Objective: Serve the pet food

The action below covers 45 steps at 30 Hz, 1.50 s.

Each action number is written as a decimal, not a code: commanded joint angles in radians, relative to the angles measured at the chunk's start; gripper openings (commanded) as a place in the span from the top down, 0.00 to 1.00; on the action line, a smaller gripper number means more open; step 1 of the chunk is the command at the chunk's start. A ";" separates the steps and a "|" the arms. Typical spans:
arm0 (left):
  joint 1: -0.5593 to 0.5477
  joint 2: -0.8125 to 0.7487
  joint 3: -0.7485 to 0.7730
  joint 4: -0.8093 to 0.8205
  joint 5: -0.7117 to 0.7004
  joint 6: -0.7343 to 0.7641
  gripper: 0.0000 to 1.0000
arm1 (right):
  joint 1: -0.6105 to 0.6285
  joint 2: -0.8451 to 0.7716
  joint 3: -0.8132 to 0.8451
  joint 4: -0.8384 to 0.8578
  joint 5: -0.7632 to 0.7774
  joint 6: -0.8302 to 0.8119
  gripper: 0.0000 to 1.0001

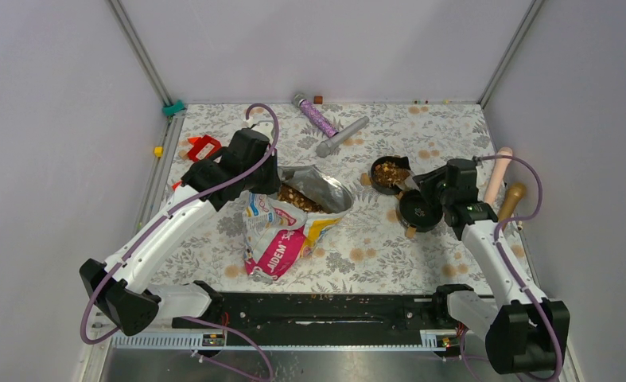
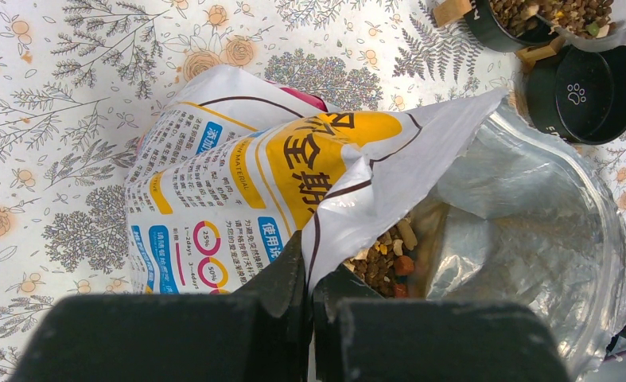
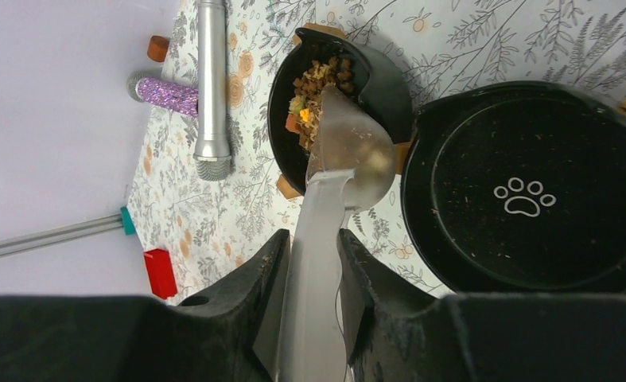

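Observation:
The pet food bag (image 1: pixel 281 227) lies open on the floral mat, with brown kibble (image 1: pixel 297 197) showing in its foil mouth. My left gripper (image 2: pixel 313 294) is shut on the bag's white rim (image 2: pixel 389 171), beside the kibble (image 2: pixel 389 259) inside. My right gripper (image 3: pixel 313 263) is shut on the handle of a clear plastic scoop. The scoop's bowl is tipped over a black bowl (image 3: pixel 385 76) holding kibble (image 3: pixel 317 87). A second black bowl (image 3: pixel 524 191) with a paw print stands beside it, holding only crumbs. Both bowls also show in the top view, filled (image 1: pixel 389 173) and empty (image 1: pixel 419 211).
A silver cylinder (image 1: pixel 342 136) and a purple glitter tube (image 1: pixel 315 115) lie at the back of the mat. A red object (image 1: pixel 204 147) sits back left. Two pale handled tools (image 1: pixel 498 175) lie by the right wall. Walls close in on three sides.

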 commanded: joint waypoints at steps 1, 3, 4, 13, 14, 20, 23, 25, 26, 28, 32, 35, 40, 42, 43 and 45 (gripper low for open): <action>-0.003 0.001 0.022 0.020 0.000 -0.003 1.00 | -0.008 -0.037 0.035 -0.053 0.082 -0.057 1.00; -0.003 0.001 0.022 0.020 -0.001 -0.003 1.00 | -0.007 -0.027 0.039 -0.053 0.073 -0.056 1.00; -0.002 0.001 0.022 0.020 -0.001 -0.003 1.00 | -0.007 -0.019 0.040 -0.053 0.069 -0.056 1.00; -0.003 0.005 0.022 0.019 0.002 0.001 1.00 | -0.007 0.067 0.084 -0.026 0.053 -0.040 1.00; -0.002 0.007 0.022 0.020 0.002 0.002 1.00 | -0.007 0.083 0.093 -0.026 0.050 -0.040 1.00; -0.002 0.006 0.022 0.020 -0.005 0.002 1.00 | -0.007 0.151 0.132 -0.028 0.018 -0.037 1.00; -0.002 0.006 0.022 0.019 -0.006 0.002 1.00 | -0.008 0.145 0.141 -0.056 0.038 -0.052 1.00; -0.002 0.005 0.022 0.020 -0.005 0.003 1.00 | -0.008 0.131 0.149 -0.083 0.053 -0.071 1.00; -0.002 0.005 0.023 0.019 -0.005 0.001 1.00 | -0.008 0.121 0.150 -0.095 0.062 -0.079 1.00; -0.002 0.005 0.023 0.020 -0.005 0.000 1.00 | -0.007 0.101 0.154 -0.121 0.079 -0.100 1.00; -0.002 0.004 0.022 0.018 0.000 0.001 1.00 | -0.008 0.071 0.179 -0.188 0.124 -0.148 1.00; -0.002 0.003 0.023 0.019 0.003 0.000 1.00 | -0.008 0.049 0.185 -0.209 0.148 -0.172 1.00; -0.002 0.007 0.022 0.020 0.006 0.000 1.00 | -0.007 0.040 0.190 -0.216 0.155 -0.183 1.00; -0.003 0.007 0.022 0.020 0.007 0.000 1.00 | -0.008 0.050 0.196 -0.216 0.148 -0.181 1.00; -0.003 0.006 0.022 0.019 0.007 0.000 1.00 | -0.008 0.056 0.200 -0.216 0.142 -0.182 1.00; -0.002 0.005 0.022 0.019 0.007 0.000 1.00 | -0.008 0.072 0.208 -0.214 0.131 -0.181 1.00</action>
